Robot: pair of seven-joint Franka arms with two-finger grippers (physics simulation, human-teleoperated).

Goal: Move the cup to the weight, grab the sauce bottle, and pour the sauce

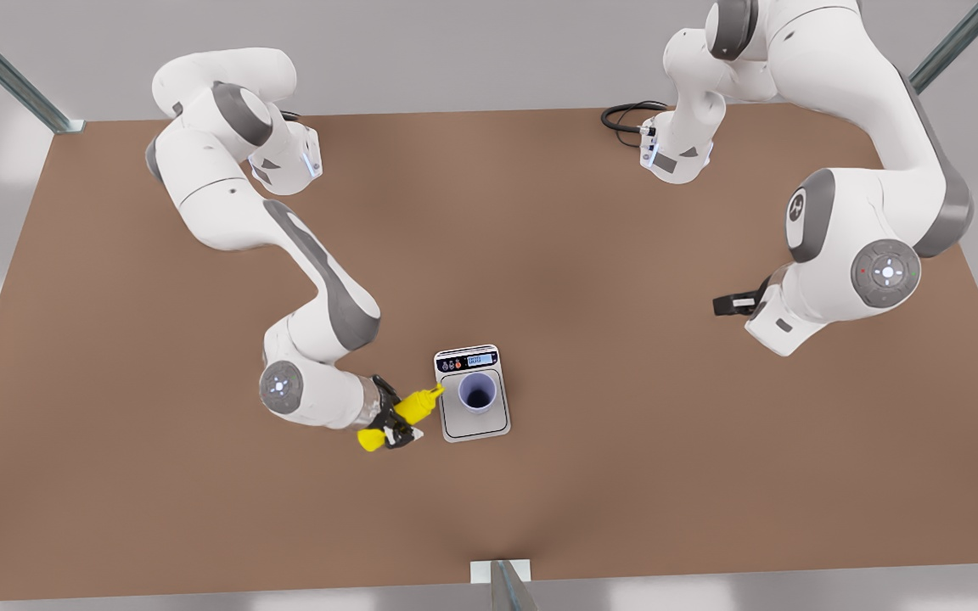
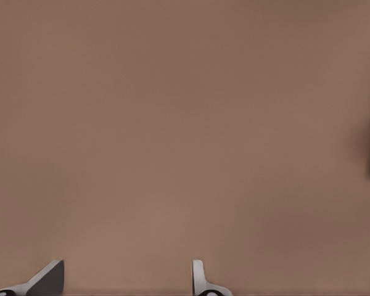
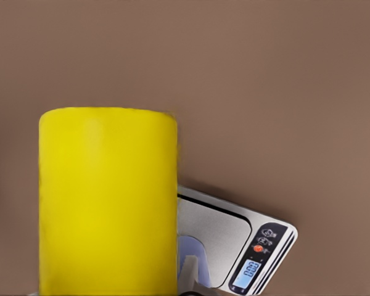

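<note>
Brown flat surface carries a flat rectangular white-rimmed scale with a grey metal plate, and a small lavender-blue tumbler stands upright on that plate. Beside the scale, on the front view's left, the right gripper pinches a bright yellow squeeze bottle, tilted with its nozzle toward the tumbler. The left gripper hangs spread over bare surface on the front view's right, waiting.

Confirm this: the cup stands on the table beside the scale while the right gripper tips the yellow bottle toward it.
Wrong place: the front view shows the cup standing on the scale, on its plate. The right gripper does tip the yellow bottle toward it.
</note>
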